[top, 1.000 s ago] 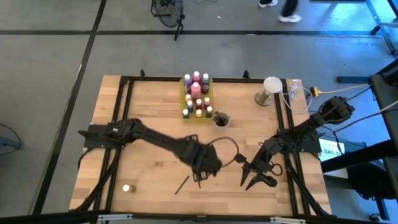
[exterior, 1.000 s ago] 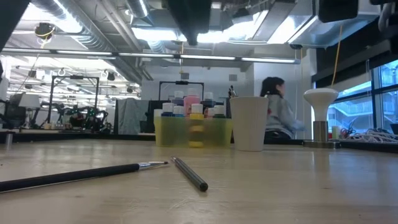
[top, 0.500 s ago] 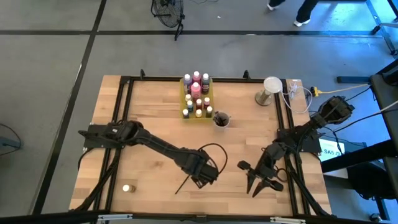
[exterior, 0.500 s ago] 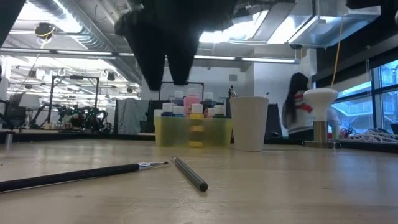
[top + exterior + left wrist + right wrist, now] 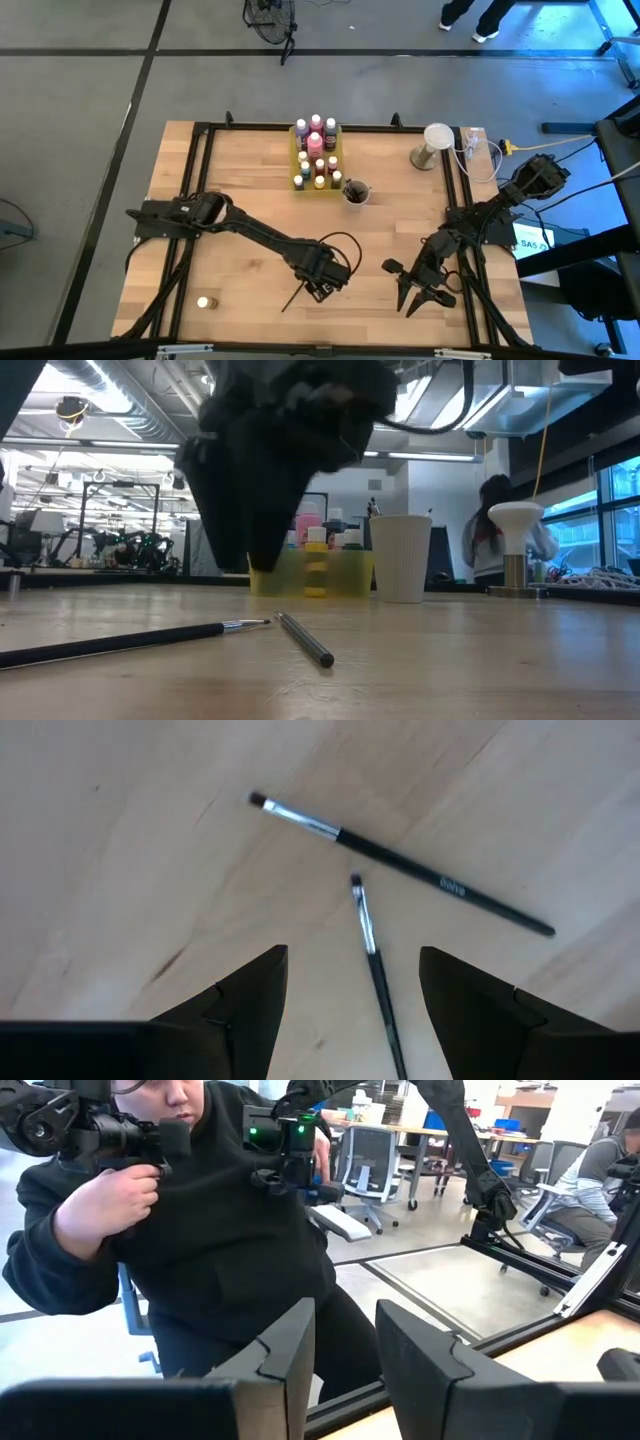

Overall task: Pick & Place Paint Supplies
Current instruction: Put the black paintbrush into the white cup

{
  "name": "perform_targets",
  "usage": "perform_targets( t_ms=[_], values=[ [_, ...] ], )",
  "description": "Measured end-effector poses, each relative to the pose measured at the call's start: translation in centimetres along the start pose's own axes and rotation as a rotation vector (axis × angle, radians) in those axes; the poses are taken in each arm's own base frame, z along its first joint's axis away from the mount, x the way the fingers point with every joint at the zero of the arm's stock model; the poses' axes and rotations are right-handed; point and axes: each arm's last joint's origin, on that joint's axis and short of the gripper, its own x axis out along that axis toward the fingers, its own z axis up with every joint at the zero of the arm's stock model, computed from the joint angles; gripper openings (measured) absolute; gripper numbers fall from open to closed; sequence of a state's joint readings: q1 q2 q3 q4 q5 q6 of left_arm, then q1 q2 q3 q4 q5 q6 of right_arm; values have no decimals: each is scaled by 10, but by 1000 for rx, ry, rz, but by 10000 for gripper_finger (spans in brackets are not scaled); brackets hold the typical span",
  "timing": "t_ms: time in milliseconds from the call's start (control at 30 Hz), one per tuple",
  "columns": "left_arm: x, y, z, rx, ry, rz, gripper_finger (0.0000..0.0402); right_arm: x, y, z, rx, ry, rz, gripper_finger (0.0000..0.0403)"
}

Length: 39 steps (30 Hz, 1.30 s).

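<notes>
Two thin dark brushes lie flat on the wooden table near its near edge: a longer one (image 5: 400, 860) and a slimmer one (image 5: 372, 960), also visible in the low view (image 5: 130, 641) (image 5: 305, 639). My left gripper (image 5: 350, 995) (image 5: 320, 280) hovers open just above them, its fingers on either side of the slimmer brush's ferrule, touching nothing. In the low view it hangs above the table (image 5: 262, 545). My right gripper (image 5: 415, 292) (image 5: 345, 1345) waits only slightly open near the table's right near corner. The paint bottles (image 5: 316, 150) stand in the yellow tray (image 5: 262, 574).
A pale cup (image 5: 355, 191) (image 5: 400, 558) holding brushes stands right of the tray. A white lamp-like object (image 5: 435, 140) sits at the far right. A small round thing (image 5: 203, 302) lies near the left near corner. A person (image 5: 200, 1230) sits beyond the near edge.
My left gripper has dropped toward the two brushes, moving slightly toward the near edge, and now stands low over them. My right gripper has shifted a little toward the near edge. The brushes have not moved.
</notes>
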<state>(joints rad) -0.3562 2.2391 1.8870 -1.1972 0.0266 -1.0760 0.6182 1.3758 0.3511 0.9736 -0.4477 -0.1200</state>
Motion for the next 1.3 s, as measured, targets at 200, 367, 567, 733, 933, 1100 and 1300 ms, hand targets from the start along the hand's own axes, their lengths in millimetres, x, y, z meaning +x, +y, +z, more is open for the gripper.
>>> perform_targets(
  t_ms=[200, 367, 567, 733, 933, 1100, 1300],
  values=[
    [18, 0, 5, 10, -24, -55, 221, 0, 0, -1, 6, 13, 2, 112],
    [35, 5, 8, -2, 23, -91, 221, 0, 0, -2, 10, 22, 3, 112],
    [40, 9, 10, -2, 12, -99, 221, 0, 0, -3, 12, 25, 2, 112],
    [40, 9, 10, -21, -13, -86, 221, 0, 0, -3, 11, 26, 2, 112],
    [44, 9, 10, -40, -24, -67, 221, 0, 0, -3, -7, 26, 0, 113],
    [45, 9, 11, -41, -37, -58, 221, 0, 0, -3, -7, 25, 0, 112],
    [45, 10, 11, -34, -53, -47, 221, 0, 0, -3, -7, 25, 0, 112]
  ],
)
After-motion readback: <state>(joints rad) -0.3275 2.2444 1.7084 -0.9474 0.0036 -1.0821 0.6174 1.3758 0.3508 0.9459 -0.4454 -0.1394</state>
